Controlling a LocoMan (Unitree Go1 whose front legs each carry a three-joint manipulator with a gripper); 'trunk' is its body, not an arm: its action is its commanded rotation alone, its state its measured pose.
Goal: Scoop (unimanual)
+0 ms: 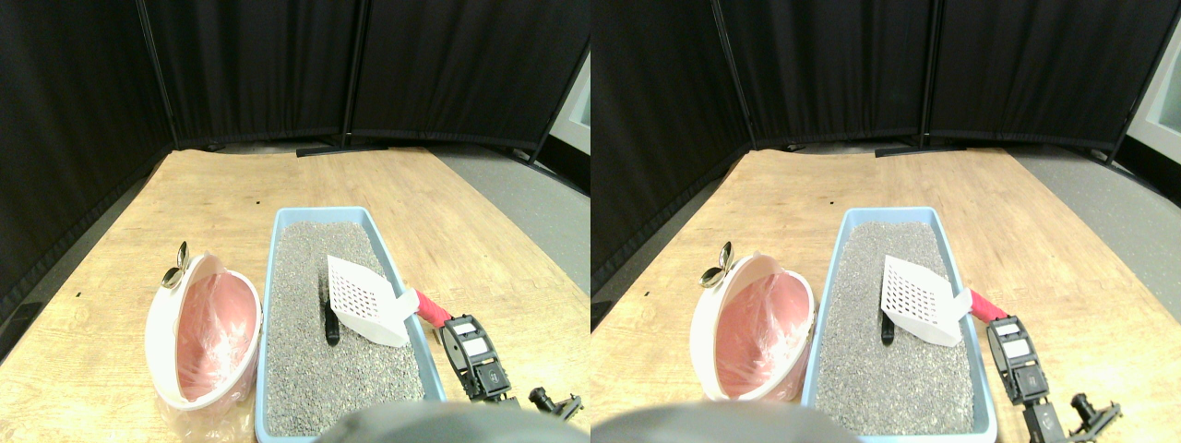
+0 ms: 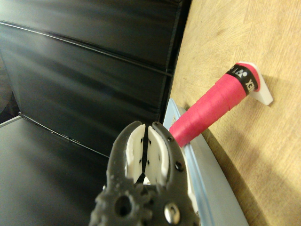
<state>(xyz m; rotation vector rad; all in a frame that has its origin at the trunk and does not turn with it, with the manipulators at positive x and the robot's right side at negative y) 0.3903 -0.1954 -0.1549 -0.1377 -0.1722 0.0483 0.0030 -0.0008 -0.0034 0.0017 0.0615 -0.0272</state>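
A: Logging the stereo pair. What do you have on the floor?

B: I see a blue tray of grey litter on a wooden board. A white slotted scoop lies in the tray, its blade on the litter near the right wall. Its red handle sticks out over the right rim, toward the gripper.

A: Anything in the litter?

B: 1 small dark piece, touching the left edge of the scoop blade. I cannot make out what it is.

A: And to the left?

B: A white bin tipped on its side, lined with a pink bag, mouth facing the tray, just beside its left wall. A metal clip sits at its upper rim.

A: Gripper state?

B: In the wrist view I read the gripper with its 2 jaws drawn together, only a thin slit between the white pads, nothing between them. The handle runs beside the jaws, not gripped; whether it touches them, I cannot tell. Its white end tab lies on the board.

A: Background?

B: Black curtain panels stand behind the board.
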